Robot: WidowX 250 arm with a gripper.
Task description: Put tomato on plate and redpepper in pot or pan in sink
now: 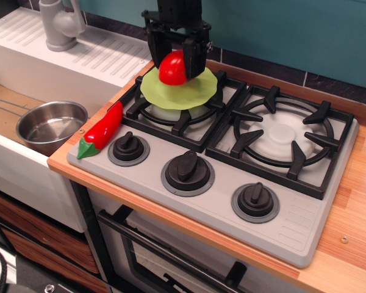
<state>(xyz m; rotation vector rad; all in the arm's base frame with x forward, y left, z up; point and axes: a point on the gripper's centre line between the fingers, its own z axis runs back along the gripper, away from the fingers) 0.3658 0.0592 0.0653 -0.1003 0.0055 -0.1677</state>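
Gripper points straight down from the top of frame, black fingers clamped on either side of the tomato.

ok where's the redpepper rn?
The redpepper lies at the stove's front-left corner, just left of the leftmost knob and right of the pot in the sink.

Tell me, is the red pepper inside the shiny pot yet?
No, the red pepper lies on the left edge of the stove beside a knob, while the pot sits in the sink with nothing in it.
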